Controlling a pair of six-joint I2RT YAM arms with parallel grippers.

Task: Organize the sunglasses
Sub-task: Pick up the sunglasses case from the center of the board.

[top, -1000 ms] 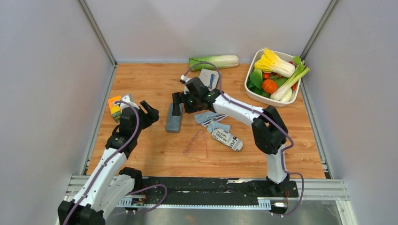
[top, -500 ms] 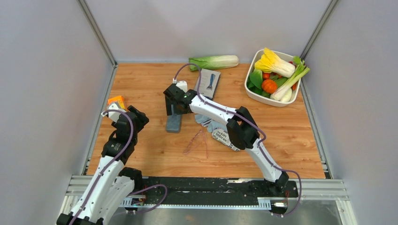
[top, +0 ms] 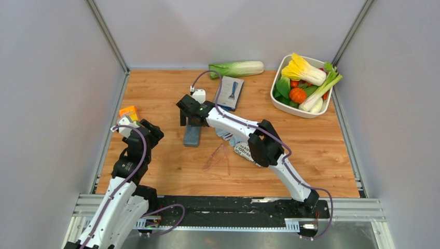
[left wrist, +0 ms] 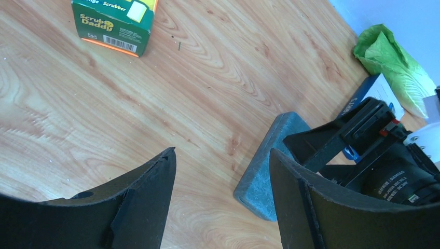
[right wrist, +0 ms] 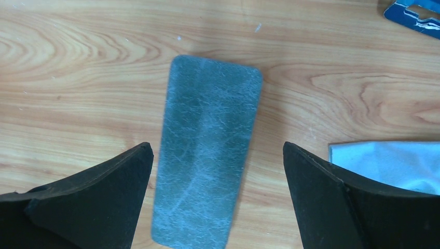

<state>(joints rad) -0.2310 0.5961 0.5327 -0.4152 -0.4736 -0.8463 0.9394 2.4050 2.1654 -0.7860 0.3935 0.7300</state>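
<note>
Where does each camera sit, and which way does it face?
Top external: above and behind the robot, looking down on the table; both arms show.
Left wrist: on the left gripper, facing the grey case; open fingers show.
Right wrist: on the right gripper, straight down onto the case; open fingers show.
All share the case.
</note>
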